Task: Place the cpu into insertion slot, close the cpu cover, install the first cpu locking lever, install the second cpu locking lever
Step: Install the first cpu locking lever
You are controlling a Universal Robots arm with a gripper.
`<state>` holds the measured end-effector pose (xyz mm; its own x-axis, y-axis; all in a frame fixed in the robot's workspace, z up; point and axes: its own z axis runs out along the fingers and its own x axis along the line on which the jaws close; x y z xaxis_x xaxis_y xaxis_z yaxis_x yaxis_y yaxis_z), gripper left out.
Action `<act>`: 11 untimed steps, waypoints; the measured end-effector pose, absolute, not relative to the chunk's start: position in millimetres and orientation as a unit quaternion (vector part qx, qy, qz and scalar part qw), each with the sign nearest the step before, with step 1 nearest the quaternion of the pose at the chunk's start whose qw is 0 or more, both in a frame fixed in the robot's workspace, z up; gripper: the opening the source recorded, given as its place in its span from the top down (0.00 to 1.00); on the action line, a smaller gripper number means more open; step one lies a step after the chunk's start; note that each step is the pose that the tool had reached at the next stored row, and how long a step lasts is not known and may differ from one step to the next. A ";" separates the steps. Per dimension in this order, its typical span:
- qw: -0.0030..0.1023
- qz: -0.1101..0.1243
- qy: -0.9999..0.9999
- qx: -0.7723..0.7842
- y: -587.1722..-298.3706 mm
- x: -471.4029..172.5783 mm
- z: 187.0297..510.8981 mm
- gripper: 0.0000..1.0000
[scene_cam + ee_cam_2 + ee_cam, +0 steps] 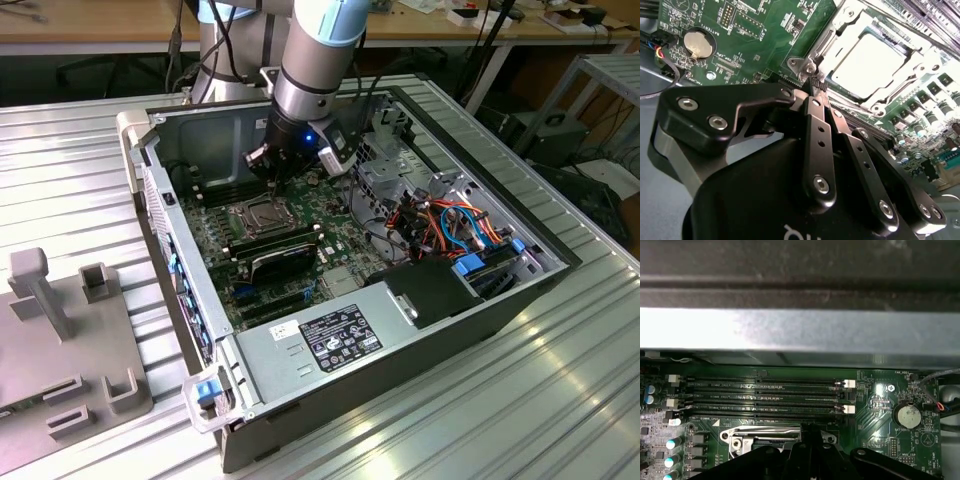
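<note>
Shows black gripper (816, 86), fingertips drawn together, just beside one corner of silver cpu cover (841, 20). Shows cover lying flat around cpu (867, 62), with pale metal top face visible through square window. Shows green circuit board (765, 30) beneath, round coin cell (698, 43) well apart from cover, and small capacitors (920, 127) near cover's other side.

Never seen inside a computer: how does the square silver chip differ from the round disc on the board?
The cpu is square; the coin battery is round. The cpu looks clearly larger than the battery. The cpu lies inside a metal frame, the cpu cover; the battery sits in a black ring. Both are flat, metallic and lie on the green board.
</note>
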<state>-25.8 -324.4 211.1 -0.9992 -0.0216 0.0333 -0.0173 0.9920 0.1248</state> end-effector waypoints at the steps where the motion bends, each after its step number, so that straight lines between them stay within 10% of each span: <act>1: 0.017 -0.062 -0.998 0.010 -324.5 -25.8 210.9 0.89; 11: 0.017 -0.062 -0.998 0.010 -324.4 -25.8 218.0 0.89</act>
<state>-25.8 -324.4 218.0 -0.9992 -0.0217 0.0332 -0.0174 0.9920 0.1249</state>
